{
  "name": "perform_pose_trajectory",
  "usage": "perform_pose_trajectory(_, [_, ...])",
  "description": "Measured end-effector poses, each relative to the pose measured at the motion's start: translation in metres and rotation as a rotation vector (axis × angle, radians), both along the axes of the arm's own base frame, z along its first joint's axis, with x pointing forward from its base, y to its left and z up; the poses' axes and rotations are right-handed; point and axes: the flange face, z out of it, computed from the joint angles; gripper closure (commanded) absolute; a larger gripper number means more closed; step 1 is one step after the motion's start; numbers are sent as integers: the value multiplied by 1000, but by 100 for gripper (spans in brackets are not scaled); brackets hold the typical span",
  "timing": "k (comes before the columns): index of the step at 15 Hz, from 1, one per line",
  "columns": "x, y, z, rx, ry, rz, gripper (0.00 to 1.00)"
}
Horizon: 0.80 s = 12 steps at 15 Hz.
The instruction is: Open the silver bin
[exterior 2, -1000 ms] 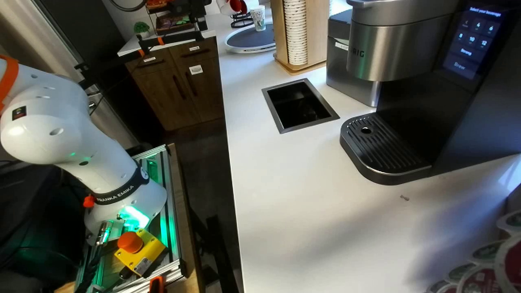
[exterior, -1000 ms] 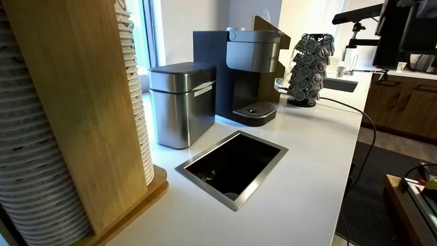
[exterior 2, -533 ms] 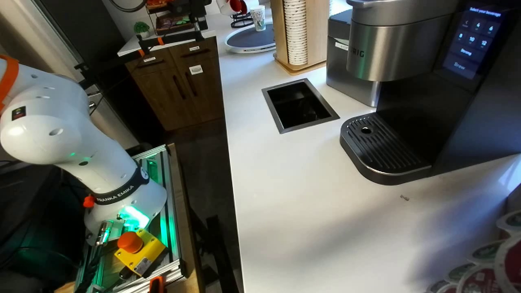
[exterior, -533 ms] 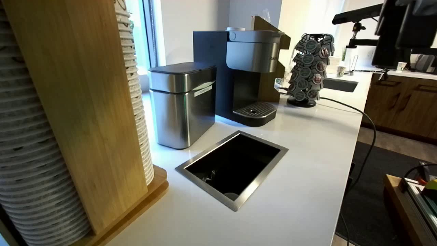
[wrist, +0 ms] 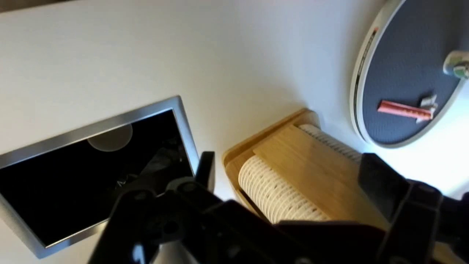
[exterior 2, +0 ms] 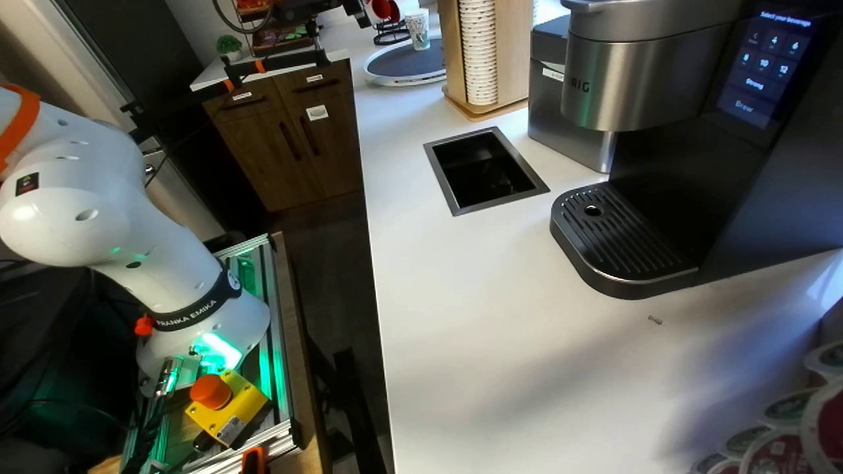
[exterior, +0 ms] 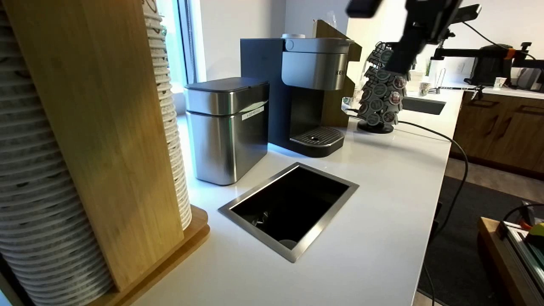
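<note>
The silver bin (exterior: 212, 144) stands on the counter in both exterior views, its dark-rimmed lid (exterior: 227, 84) down flat. In an exterior view the coffee maker partly hides the bin (exterior 2: 550, 112). I cannot make the bin out in the wrist view. My gripper (wrist: 291, 175) is open, its fingers (wrist: 379, 181) wide apart with nothing between them. Beyond them lies the cup holder. In an exterior view the gripper (exterior: 382, 32) is blurred, high up at the top, to the right of the bin in the picture. It is apart from the bin.
A black square counter opening (exterior: 327, 221) lies in front of the bin. The coffee maker (exterior: 314, 70) stands close beside it, the wooden cup holder (exterior: 123, 170) on its other side. A pod rack (exterior: 376, 106) and a round tray (wrist: 359, 91) are also on the counter.
The gripper has swung in from the upper right edge of an exterior view towards the middle of its top. The arm has shifted noticeably. The bin and its lid have not moved.
</note>
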Motion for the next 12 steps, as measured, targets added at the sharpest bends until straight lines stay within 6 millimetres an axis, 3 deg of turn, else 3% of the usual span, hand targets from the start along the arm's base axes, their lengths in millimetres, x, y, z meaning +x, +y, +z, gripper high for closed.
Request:
perform_pose_trajectory(7, [76,-40,2,119,-242,-340,0])
perform_pose_trajectory(12, [120,-72,-15,132,-399,-516,0])
